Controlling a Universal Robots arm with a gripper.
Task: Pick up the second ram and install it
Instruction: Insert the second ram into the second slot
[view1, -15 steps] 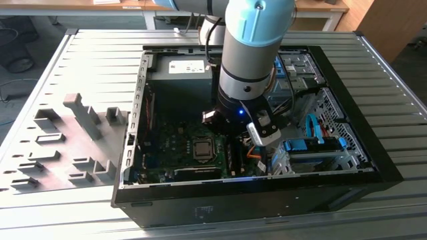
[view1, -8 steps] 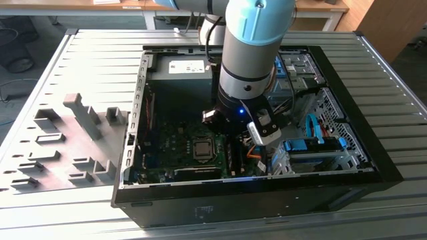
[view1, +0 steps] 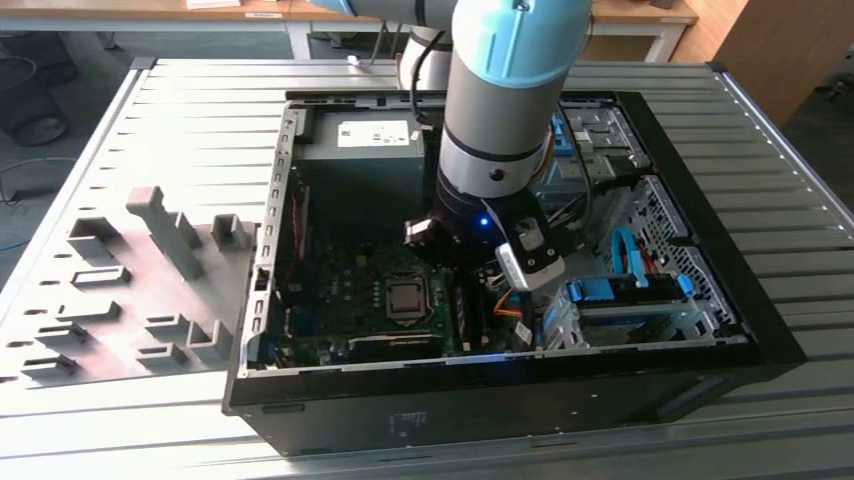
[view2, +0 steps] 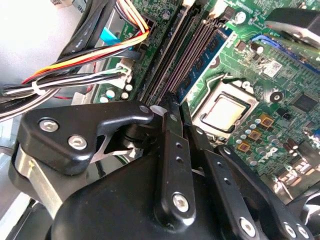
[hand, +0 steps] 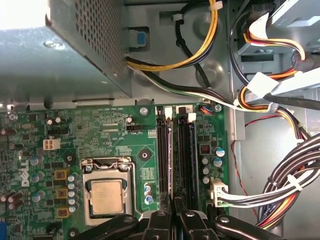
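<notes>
In the exterior view my gripper (view1: 461, 268) reaches down into the open computer case (view1: 747, 330), over the memory slots beside the processor socket (view1: 404, 297). The second ram (view2: 202, 60) appears in the second wrist view as a dark blue strip standing on edge in a slot, running away from my fingertips. My gripper (view2: 178, 107) has its black fingers (view2: 170, 125) drawn close together on the strip's near end. In the first wrist view the gripper (hand: 172, 216) sits right over the black slots (hand: 163, 150), with the socket (hand: 107, 195) beside them.
Bundles of coloured cables (hand: 280, 190) run along one side of the slots. The metal power supply box (hand: 65, 45) stands beyond the board. Grey fixture blocks (view1: 147, 280) lie on the ribbed table on the exterior view's left.
</notes>
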